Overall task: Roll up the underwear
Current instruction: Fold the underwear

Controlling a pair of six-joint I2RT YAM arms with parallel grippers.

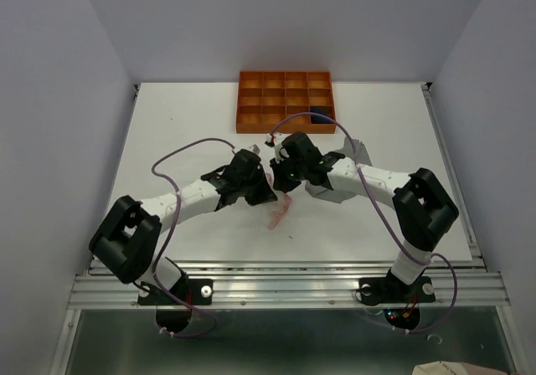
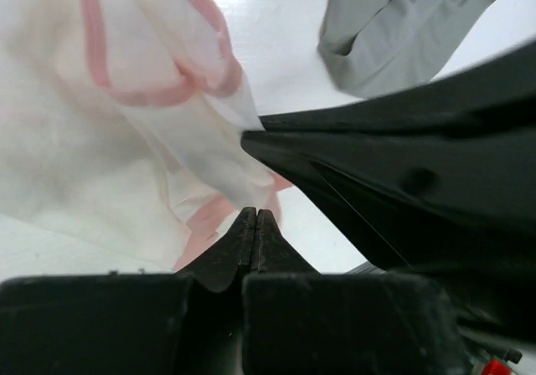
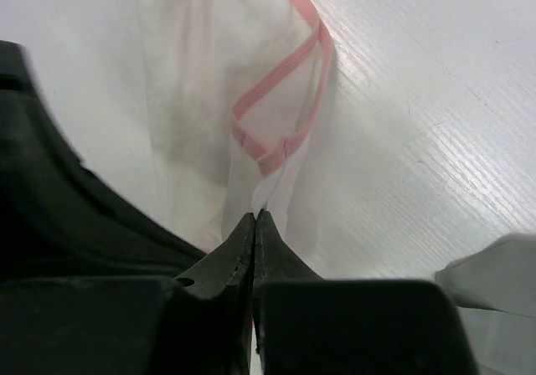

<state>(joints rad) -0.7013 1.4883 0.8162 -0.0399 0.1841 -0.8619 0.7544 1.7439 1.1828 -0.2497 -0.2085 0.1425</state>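
Observation:
The thin pale pink-white underwear (image 2: 126, 115) with pink trim (image 3: 209, 115) hangs between both grippers above the table. In the top view it dangles as a narrow strip (image 1: 278, 213) under the two wrists. My left gripper (image 2: 255, 213) is shut with the cloth's edge at its tips. The cloth's edge is also pinched in the tips of my shut right gripper (image 3: 255, 214). The two grippers, left (image 1: 266, 192) and right (image 1: 281, 179), meet close together at the table's middle. The grey underwear (image 1: 333, 189) lies bunched on the table beside the right arm, and also shows in the left wrist view (image 2: 402, 23).
An orange tray (image 1: 285, 99) with several compartments stands at the back. A dark navy item (image 1: 320, 115) sits in its near right compartment. The right gripper's black finger (image 2: 402, 157) crosses the left wrist view. The white table (image 1: 184, 124) has raised side rails.

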